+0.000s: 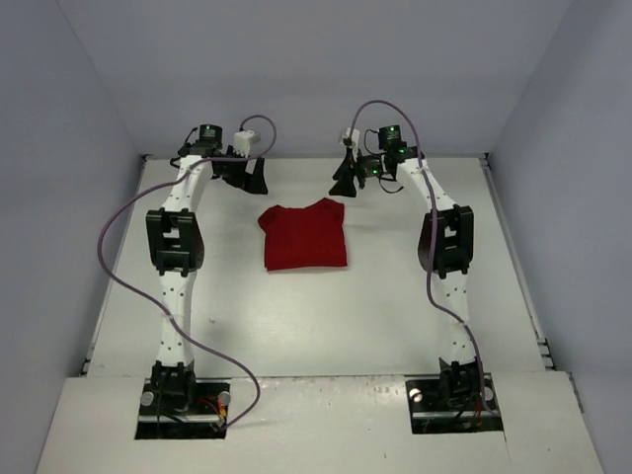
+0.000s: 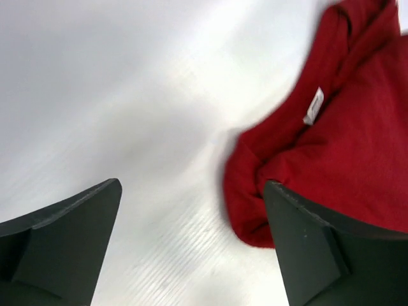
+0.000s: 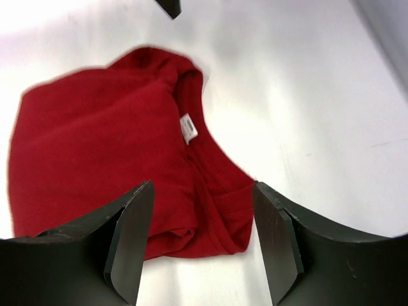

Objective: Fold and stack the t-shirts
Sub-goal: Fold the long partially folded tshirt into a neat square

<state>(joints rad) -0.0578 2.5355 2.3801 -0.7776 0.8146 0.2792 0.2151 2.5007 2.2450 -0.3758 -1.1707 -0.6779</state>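
Between both arms' parted jaws, t-shirt [image 1: 304,235]

Dark red t-shirt [image 1: 304,235] folded into rough rectangle, flat on table centre, white neck tag [image 3: 188,128] showing.

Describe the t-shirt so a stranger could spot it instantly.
On the white table, look in the far half, between the left gripper and right gripper. A dark red t-shirt lies there, folded roughly square. It is the only cloth, with a white neck tag.

Bright, even light; table [image 2: 159,76] glare; wrist views blurred.
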